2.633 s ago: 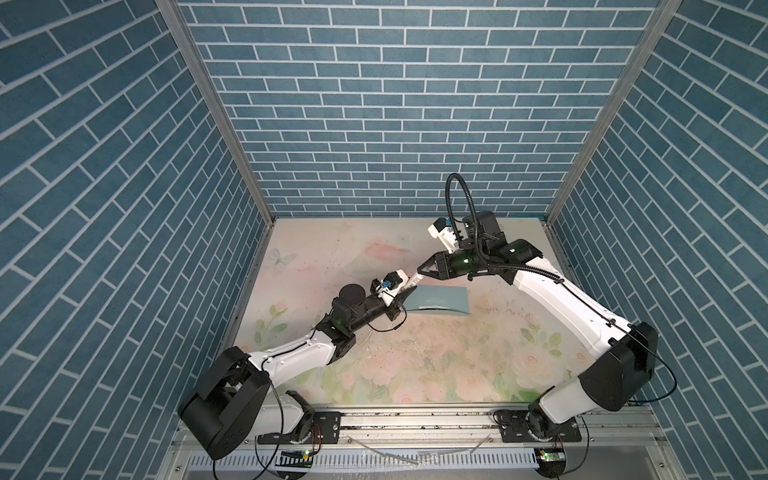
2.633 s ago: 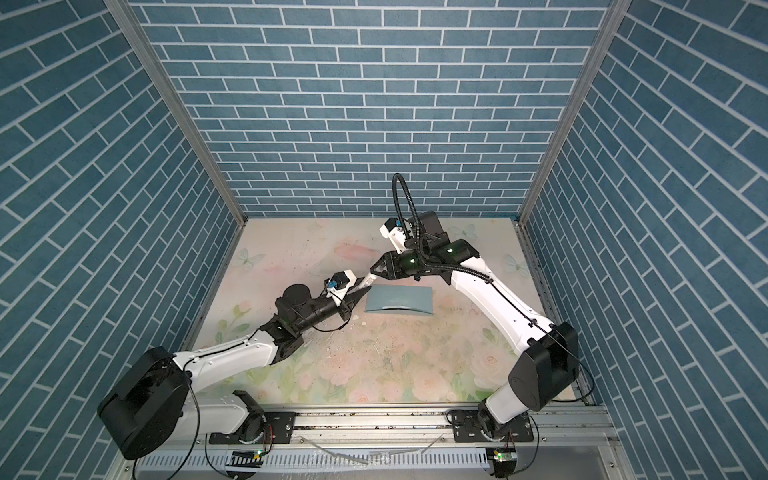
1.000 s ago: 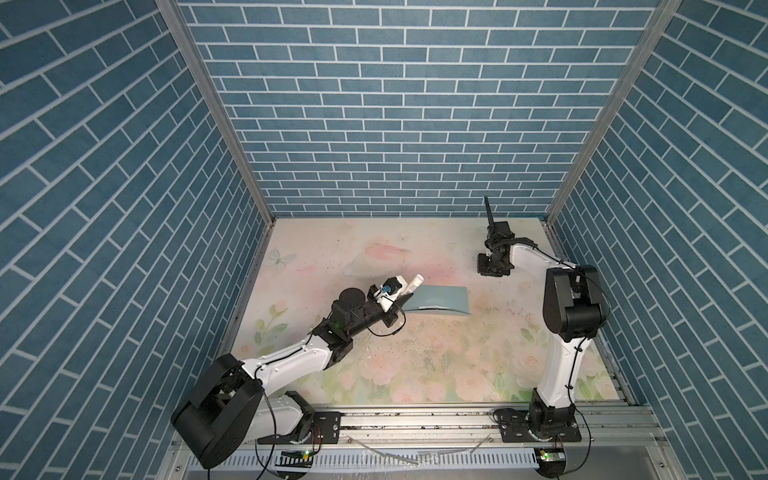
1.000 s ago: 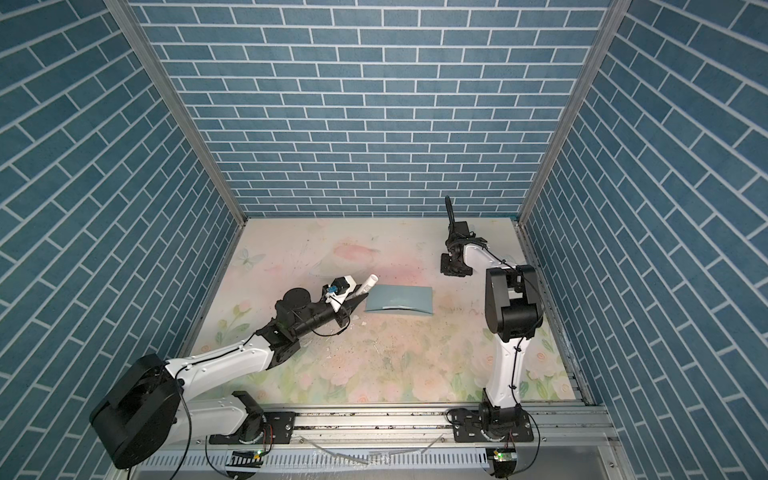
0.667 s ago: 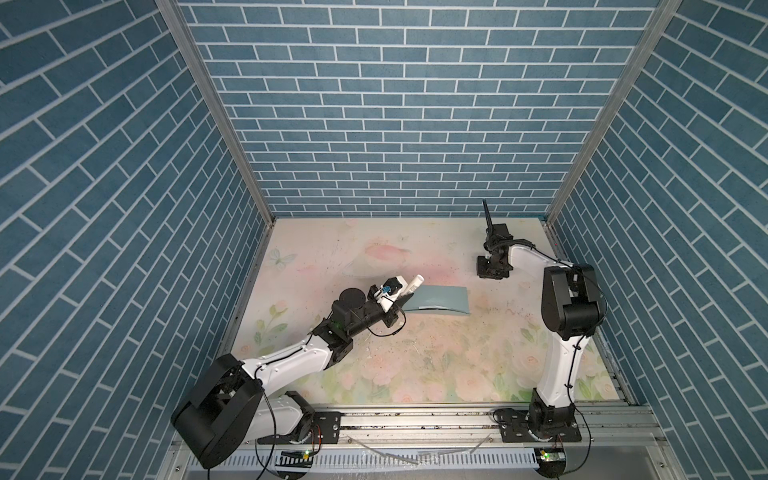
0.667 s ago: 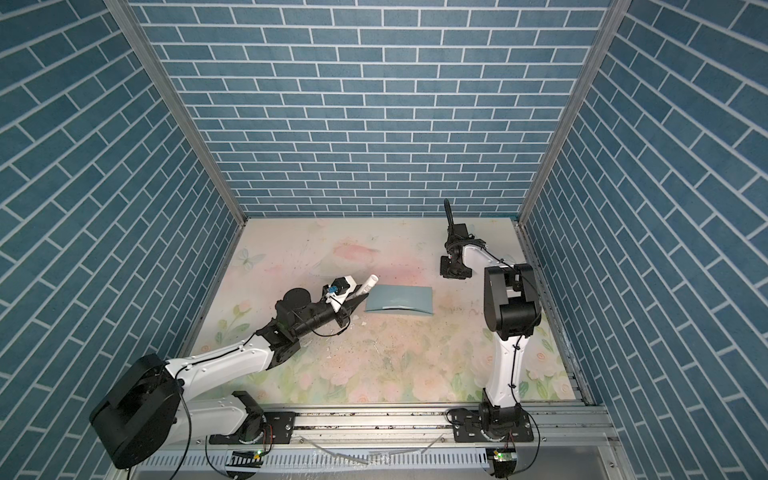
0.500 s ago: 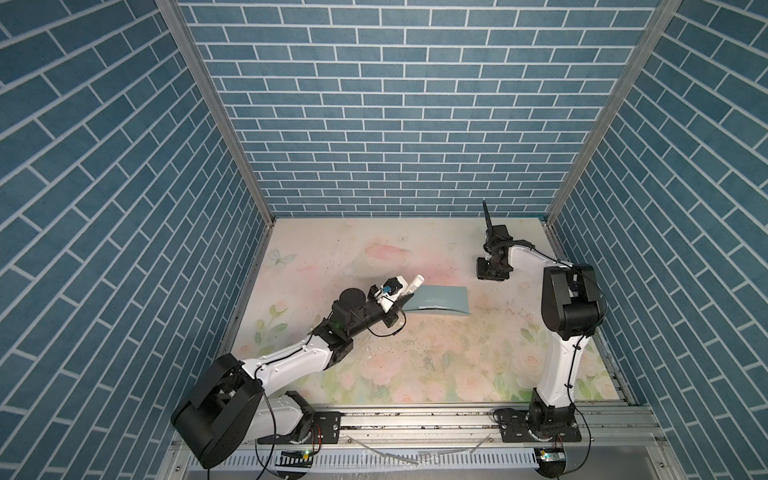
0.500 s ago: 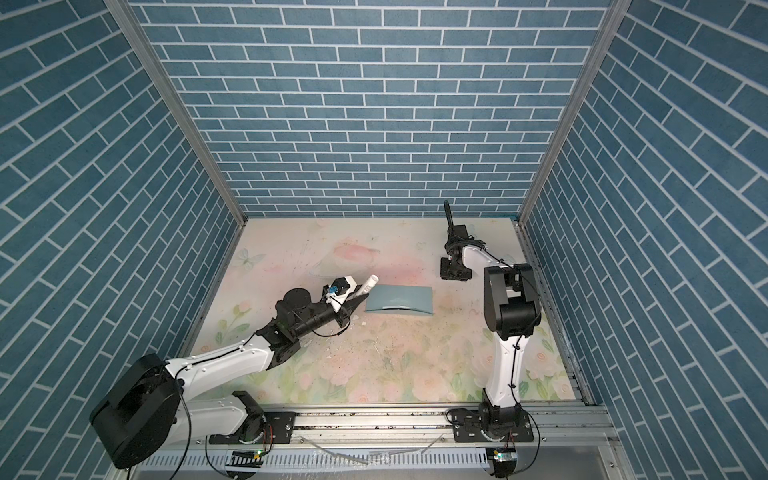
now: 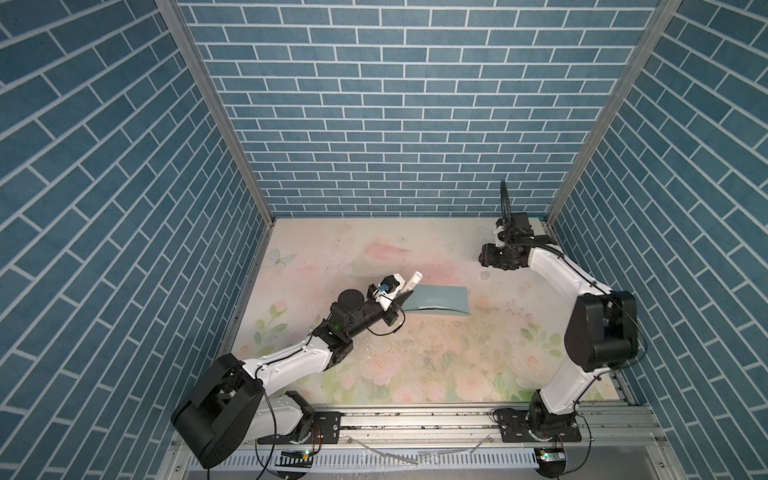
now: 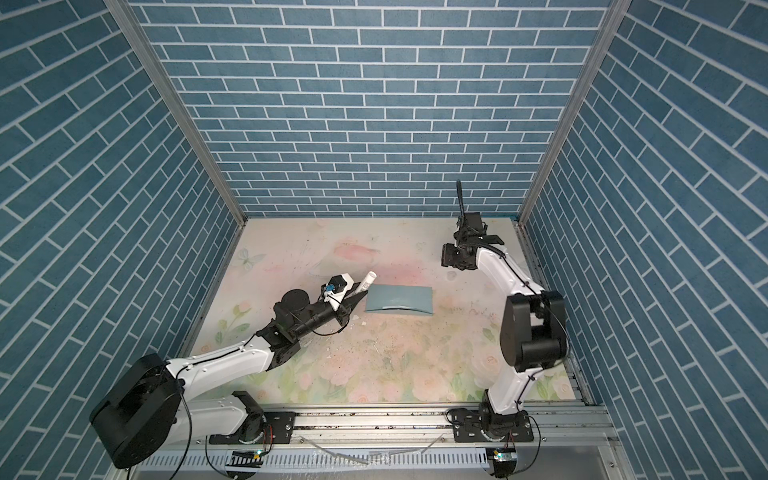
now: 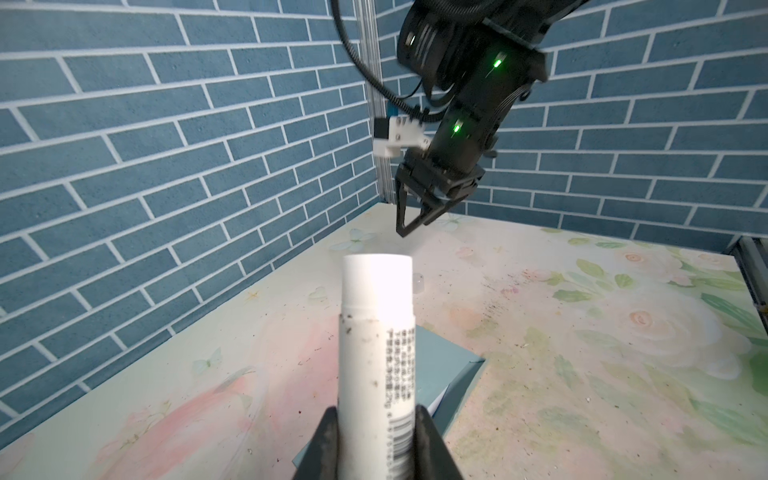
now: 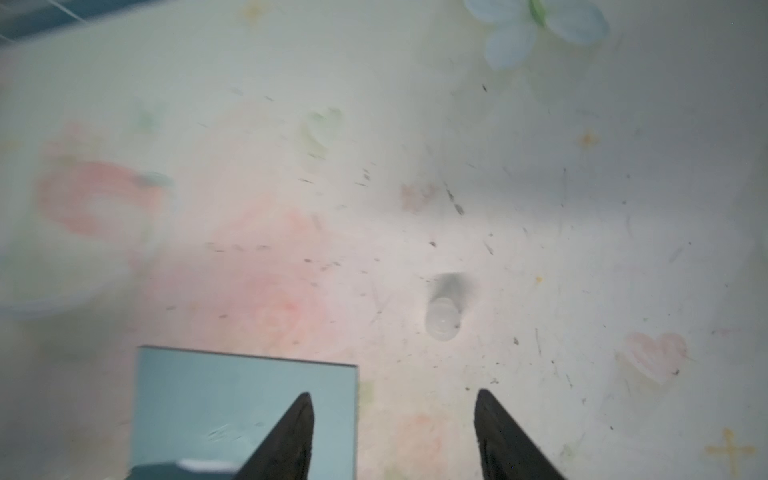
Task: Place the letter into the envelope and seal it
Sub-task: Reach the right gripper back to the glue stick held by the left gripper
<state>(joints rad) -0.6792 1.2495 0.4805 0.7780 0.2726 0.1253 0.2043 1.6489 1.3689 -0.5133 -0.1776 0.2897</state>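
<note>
The teal envelope (image 9: 438, 297) (image 10: 401, 299) lies flat mid-table. A thin white edge of the letter (image 11: 440, 401) shows at its open side; the rest is hidden inside. My left gripper (image 11: 376, 411) (image 9: 399, 297) is shut on a white glue stick (image 11: 376, 332) (image 10: 366, 281), which points up and away just left of the envelope (image 11: 444, 357). My right gripper (image 12: 392, 395) (image 9: 488, 257) hangs open and holds nothing at the back right, apart from the envelope (image 12: 232, 395).
A small translucent cap (image 12: 442, 320) (image 9: 485, 275) lies on the floral mat under the right gripper. Blue brick walls close in the left, back and right. A metal rail (image 9: 415, 419) runs along the front edge.
The right gripper left the glue stick's tip, drew back to the back right, and over the last second its jaws opened. The left gripper and the envelope have not moved.
</note>
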